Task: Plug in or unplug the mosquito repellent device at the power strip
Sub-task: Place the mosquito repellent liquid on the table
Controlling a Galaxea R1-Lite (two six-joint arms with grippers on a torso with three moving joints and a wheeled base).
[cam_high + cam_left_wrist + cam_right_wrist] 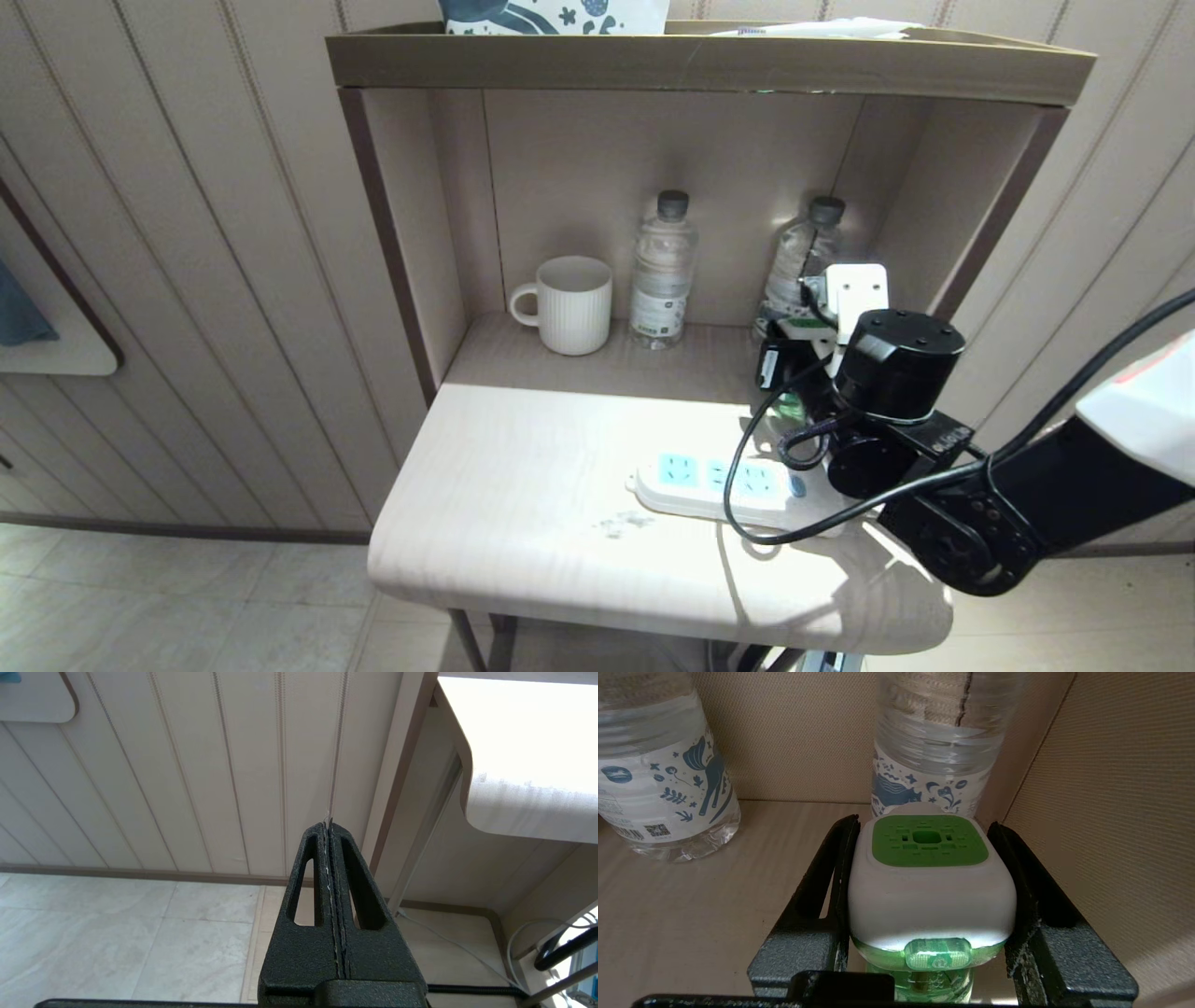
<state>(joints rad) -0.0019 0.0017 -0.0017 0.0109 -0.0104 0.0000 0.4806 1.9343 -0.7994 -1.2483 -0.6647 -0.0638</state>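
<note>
The mosquito repellent device (929,891), a white head with a green vented top over a translucent green bottle, sits upright between the fingers of my right gripper (923,825), which is shut on the sides of its head. In the head view the device (805,327) and the right gripper (794,366) are at the right front of the shelf recess, behind the power strip (719,487). That white strip lies flat on the tabletop with nothing in its pale blue sockets. My left gripper (329,826) is shut and empty, parked low beside the table.
Two clear water bottles (663,271) (805,247) and a white ribbed mug (569,303) stand at the back of the recess. The right-hand bottle (938,742) is just behind the device, and the recess side wall (1111,812) is close on the right. My arm's black cable (747,504) loops over the strip.
</note>
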